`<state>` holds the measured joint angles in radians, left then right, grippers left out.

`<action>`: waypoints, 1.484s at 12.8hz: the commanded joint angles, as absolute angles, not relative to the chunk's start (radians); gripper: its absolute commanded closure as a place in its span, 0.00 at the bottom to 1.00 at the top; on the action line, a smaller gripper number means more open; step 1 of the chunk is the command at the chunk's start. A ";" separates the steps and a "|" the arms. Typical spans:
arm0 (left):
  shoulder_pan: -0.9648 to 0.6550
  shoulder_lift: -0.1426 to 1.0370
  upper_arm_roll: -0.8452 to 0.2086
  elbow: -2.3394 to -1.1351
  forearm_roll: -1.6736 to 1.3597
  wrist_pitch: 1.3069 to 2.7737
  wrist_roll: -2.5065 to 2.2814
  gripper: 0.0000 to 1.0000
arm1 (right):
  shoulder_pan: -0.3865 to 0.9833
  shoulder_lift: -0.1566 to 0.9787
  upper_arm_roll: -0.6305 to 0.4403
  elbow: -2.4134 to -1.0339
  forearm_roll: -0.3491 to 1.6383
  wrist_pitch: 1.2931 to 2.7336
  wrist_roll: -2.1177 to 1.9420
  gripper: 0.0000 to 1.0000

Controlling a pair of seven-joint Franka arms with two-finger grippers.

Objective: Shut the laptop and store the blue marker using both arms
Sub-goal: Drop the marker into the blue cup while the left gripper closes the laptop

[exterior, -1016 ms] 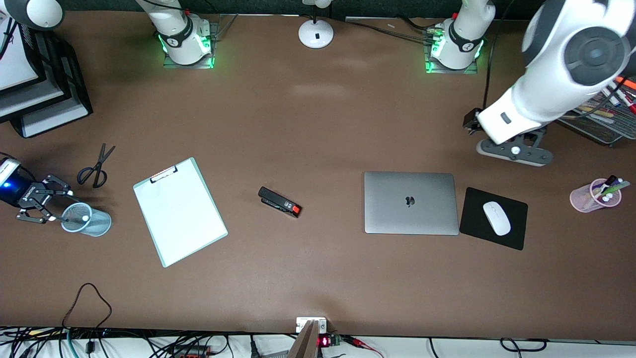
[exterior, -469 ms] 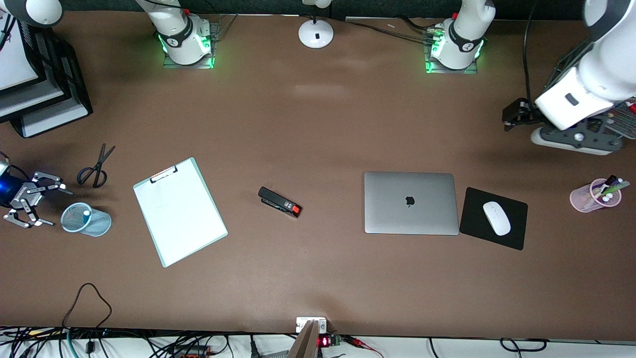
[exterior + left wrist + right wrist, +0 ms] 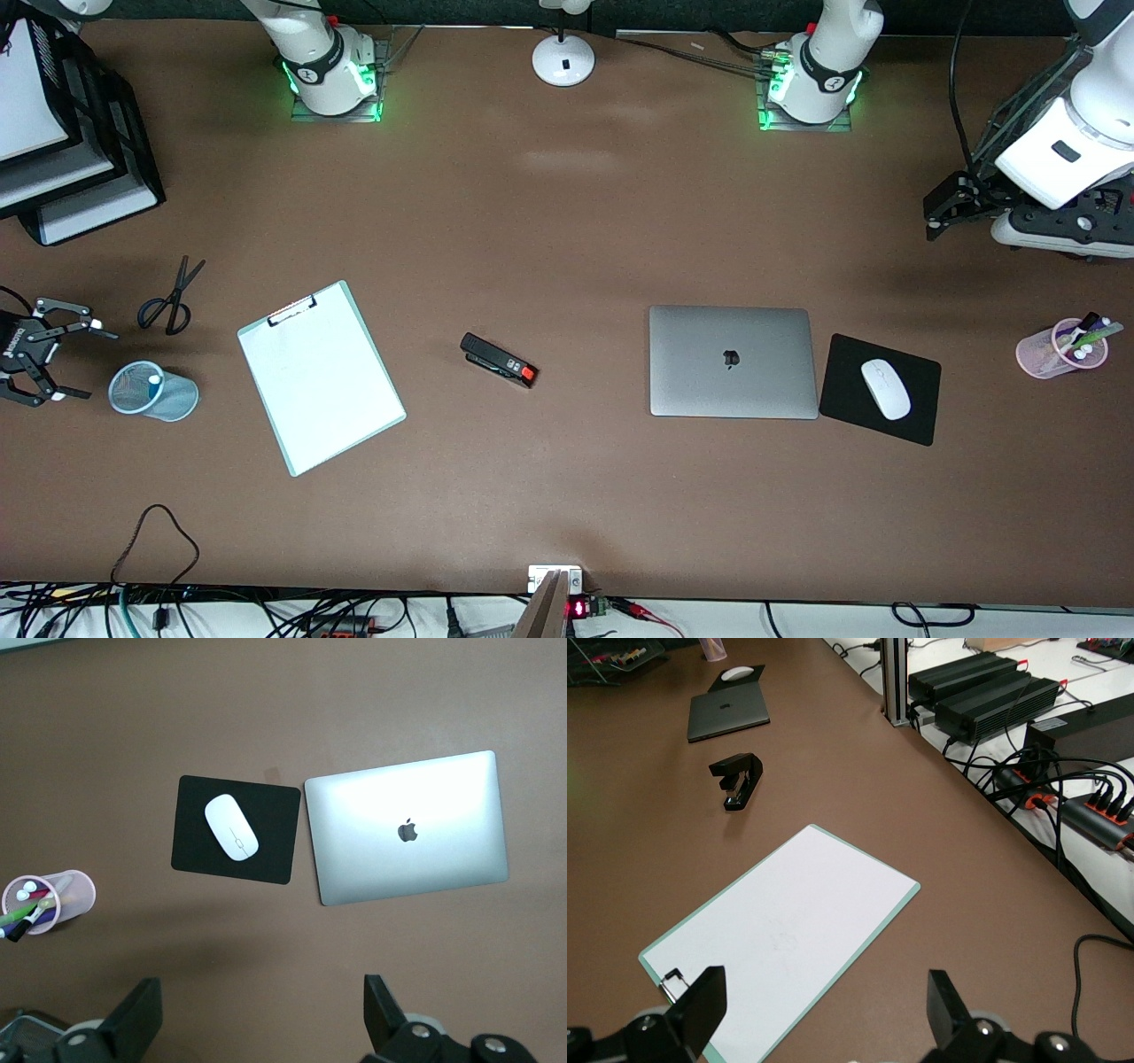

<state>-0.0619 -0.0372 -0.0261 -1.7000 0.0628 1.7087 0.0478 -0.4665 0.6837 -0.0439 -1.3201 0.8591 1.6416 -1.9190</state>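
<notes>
The laptop (image 3: 731,361) lies closed on the table, silver lid up with the dark logo; it also shows in the left wrist view (image 3: 407,828) and the right wrist view (image 3: 728,713). The blue marker stands in a blue mesh cup (image 3: 152,394) at the right arm's end; its white end (image 3: 153,379) shows. My right gripper (image 3: 93,361) is open and empty beside that cup, apart from it. My left gripper (image 3: 935,220) is open and empty, high over the table's left-arm end, away from the laptop. Both grippers (image 3: 261,1001) (image 3: 824,992) show wide, empty jaws.
A black mouse pad (image 3: 912,416) with a white mouse (image 3: 885,388) lies beside the laptop. A pink pen cup (image 3: 1059,350), a stapler (image 3: 499,361), a clipboard (image 3: 321,377), scissors (image 3: 170,297), black paper trays (image 3: 97,177) and a lamp base (image 3: 563,60) are on the table.
My right gripper has drawn back from the blue cup toward the table's end. My left arm has swung away toward its end of the table and risen.
</notes>
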 commanded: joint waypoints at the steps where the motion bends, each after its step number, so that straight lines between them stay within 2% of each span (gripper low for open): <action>1: -0.055 -0.061 -0.021 -1.730 0.048 1.721 0.072 0.00 | -0.427 0.612 -0.044 -1.331 0.773 1.652 -1.788 0.00; 3: -0.055 -0.061 -0.021 -1.720 0.048 1.665 0.075 0.00 | -0.397 0.569 -0.044 -1.333 0.720 1.652 -1.700 0.00; 19: -0.054 -0.052 -0.020 -1.710 0.057 1.661 0.078 0.00 | -0.101 0.252 -0.041 -1.405 0.321 1.635 -0.964 0.00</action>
<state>-0.0583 -0.0382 -0.0252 -1.7053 0.0628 1.6717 0.0490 -0.1331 0.3042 -0.0391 -1.3581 0.3720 1.6346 -1.0371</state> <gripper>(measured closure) 0.000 0.000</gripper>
